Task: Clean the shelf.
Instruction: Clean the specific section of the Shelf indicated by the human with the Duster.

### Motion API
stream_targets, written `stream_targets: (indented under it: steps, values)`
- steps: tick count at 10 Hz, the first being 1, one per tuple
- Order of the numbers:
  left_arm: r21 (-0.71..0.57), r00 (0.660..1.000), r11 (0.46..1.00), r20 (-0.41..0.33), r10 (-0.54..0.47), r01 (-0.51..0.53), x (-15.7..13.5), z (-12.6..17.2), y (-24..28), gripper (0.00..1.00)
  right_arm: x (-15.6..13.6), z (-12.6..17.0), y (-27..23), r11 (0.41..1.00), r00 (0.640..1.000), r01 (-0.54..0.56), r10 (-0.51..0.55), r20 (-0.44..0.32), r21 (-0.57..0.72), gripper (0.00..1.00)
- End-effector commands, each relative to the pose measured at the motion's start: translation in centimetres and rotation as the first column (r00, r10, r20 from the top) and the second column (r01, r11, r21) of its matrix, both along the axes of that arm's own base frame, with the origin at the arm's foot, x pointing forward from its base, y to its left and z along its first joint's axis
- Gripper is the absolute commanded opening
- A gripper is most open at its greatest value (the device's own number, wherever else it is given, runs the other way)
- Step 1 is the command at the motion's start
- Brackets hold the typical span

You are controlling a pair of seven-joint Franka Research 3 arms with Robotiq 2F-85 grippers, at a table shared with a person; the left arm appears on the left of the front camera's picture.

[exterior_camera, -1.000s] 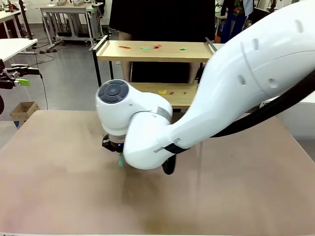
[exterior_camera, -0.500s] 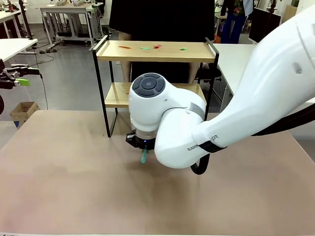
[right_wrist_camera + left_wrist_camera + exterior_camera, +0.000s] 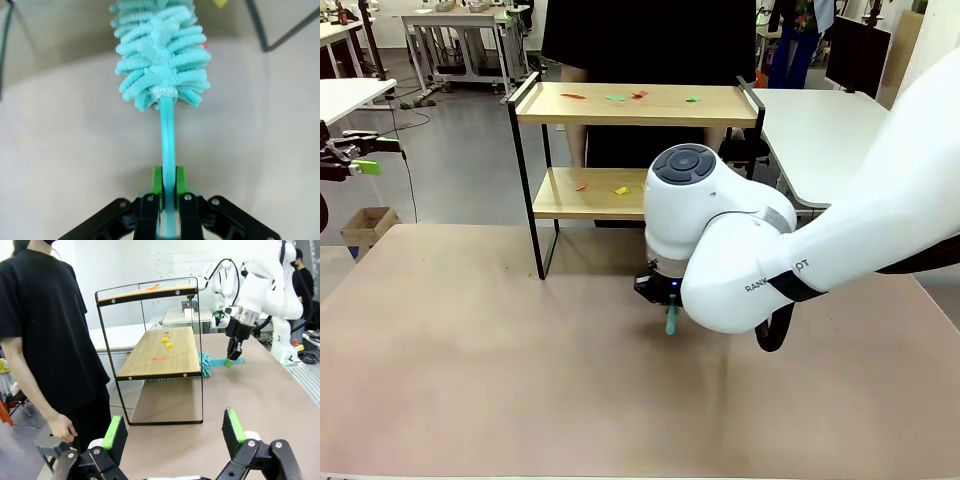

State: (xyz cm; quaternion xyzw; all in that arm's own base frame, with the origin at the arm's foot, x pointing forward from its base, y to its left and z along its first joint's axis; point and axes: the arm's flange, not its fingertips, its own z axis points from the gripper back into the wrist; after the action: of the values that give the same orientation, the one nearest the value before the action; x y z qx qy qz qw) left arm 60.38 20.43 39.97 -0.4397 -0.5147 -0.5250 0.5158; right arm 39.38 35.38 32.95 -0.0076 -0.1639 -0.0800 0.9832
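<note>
Some of shelf point(image 3: 630, 105) hidden behind right arm point(image 3: 840, 230), right end effector point(image 3: 168, 180) clenching duster point(image 3: 160, 55), left end effector point(image 3: 173, 427) released.

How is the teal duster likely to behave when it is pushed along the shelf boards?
The duster has a fluffy head of soft strands, so it should squash and splay rather than scrape. Its thin handle, clamped well back from the head by the right gripper, may flex a little. It looks light, so the shelf seems unlikely to tip.
</note>
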Motion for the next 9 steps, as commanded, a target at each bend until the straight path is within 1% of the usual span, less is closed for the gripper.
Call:
stream_targets:
  steps: [1,3,4,5,7,8,9]
  values:
    - [-0.001,1.0,1.0,0.016,-0.004,0.004,-0.1,0.2,-0.1,1.0,0.1,0.9,-3.0,0.998,0.998,0.021,-0.024,-0.059,-0.052,0.13]
    - [-0.001,1.0,1.0,0.016,-0.004,0.004,-0.1,0.2,-0.1,1.0,0.4,0.7,-5.7,0.989,0.992,0.075,-0.086,-0.087,-0.127,0.13]
    - [-0.001,1.0,1.0,0.016,-0.004,0.004,-0.1,0.2,-0.1,1.0,0.3,1.0,-6.9,0.979,0.989,0.113,-0.127,-0.078,-0.167,0.13]
    - [-0.001,1.0,1.0,0.016,-0.004,0.004,-0.1,0.2,-0.1,1.0,0.0,1.5,-7.6,0.973,0.986,0.141,-0.154,-0.059,-0.181,0.13]
    - [-0.001,1.0,1.0,0.016,-0.004,0.004,-0.1,0.2,-0.1,1.0,-1.4,2.9,-7.1,0.97,0.983,0.184,-0.182,0.027,-0.157,0.13]
    - [-0.001,1.0,1.0,0.016,-0.004,0.004,-0.1,0.2,-0.1,1.0,0.2,2.0,-7.0,0.981,0.992,0.116,-0.123,-0.036,-0.155,0.13]
    - [-0.001,1.0,1.0,0.016,-0.004,0.004,-0.1,0.2,-0.1,1.0,0.2,2.0,-7.0,0.981,0.992,0.116,-0.123,-0.036,-0.155,0.13]
